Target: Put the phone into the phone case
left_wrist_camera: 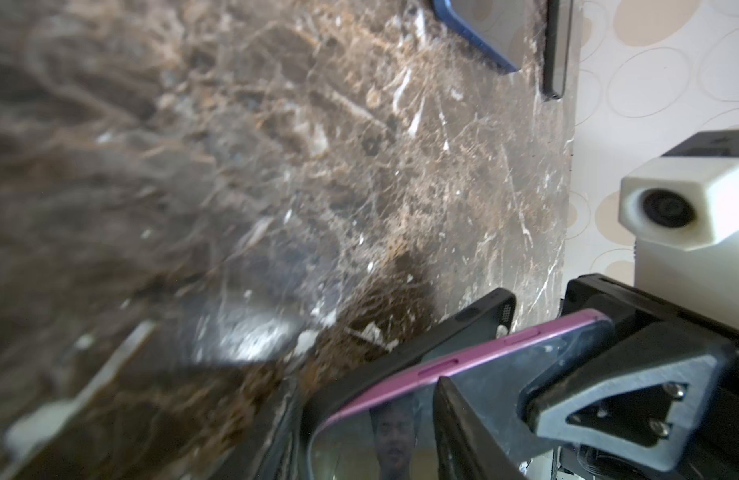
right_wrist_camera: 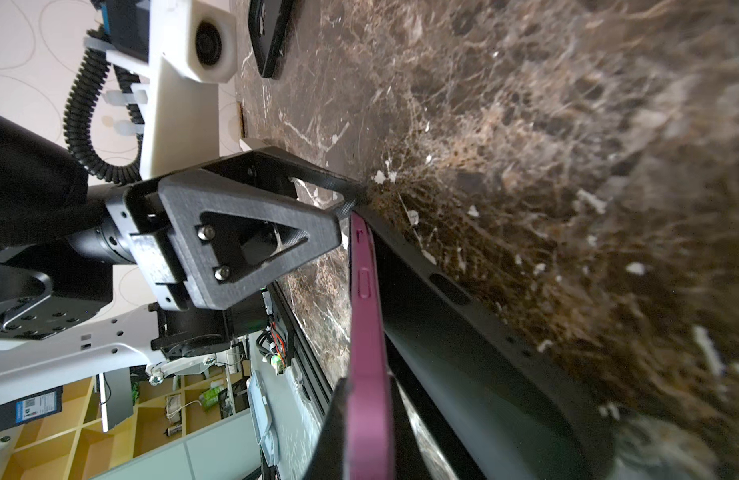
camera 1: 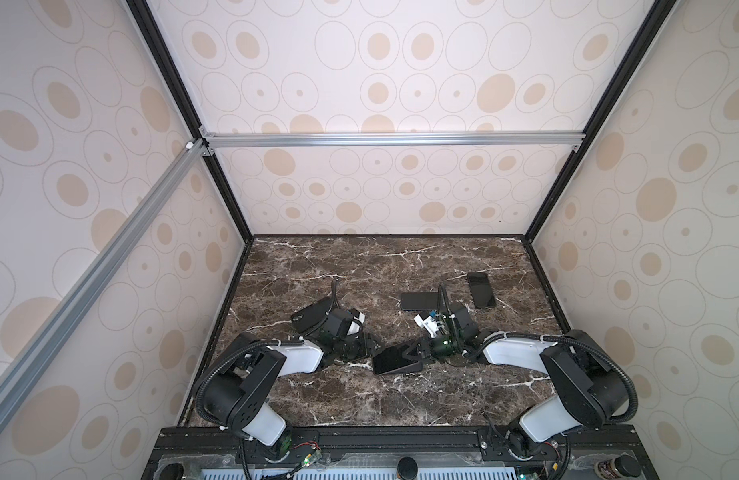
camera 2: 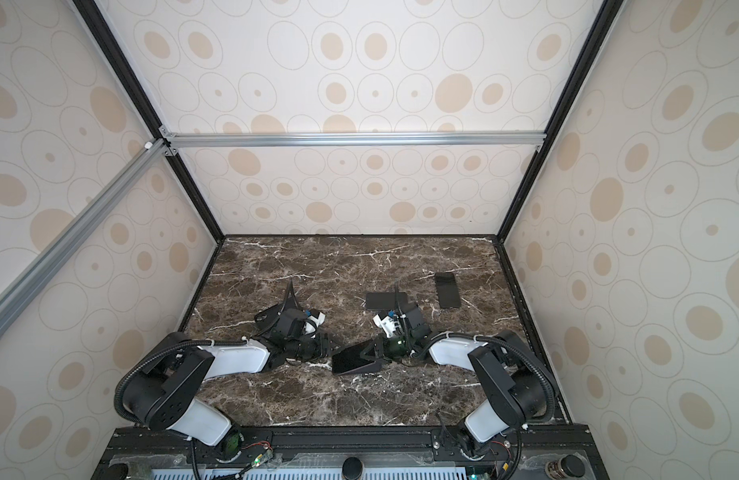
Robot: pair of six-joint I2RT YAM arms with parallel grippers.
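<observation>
The phone (camera 1: 390, 359) has a pink rim (right_wrist_camera: 365, 311) and a dark screen. It stands tilted over the black phone case (right_wrist_camera: 463, 353), which lies on the marble at front centre. Its left end rests in the case (left_wrist_camera: 421, 345) and the other end is raised. My right gripper (camera 1: 409, 353) is shut on the phone's right end, with the rim pinched between its fingers (right_wrist_camera: 338, 415). My left gripper (camera 1: 374, 347) comes in from the left. Its fingers (right_wrist_camera: 317, 178) stand half apart, closed around the case's left end with the phone's corner between them.
Two more dark phones lie behind the right arm, one (camera 1: 419, 300) flat and crosswise, the other (camera 1: 481, 289) further right. Another black case (camera 1: 309, 318) lies under the left wrist. Walls close in the marble table (camera 1: 359, 399) at the sides and back.
</observation>
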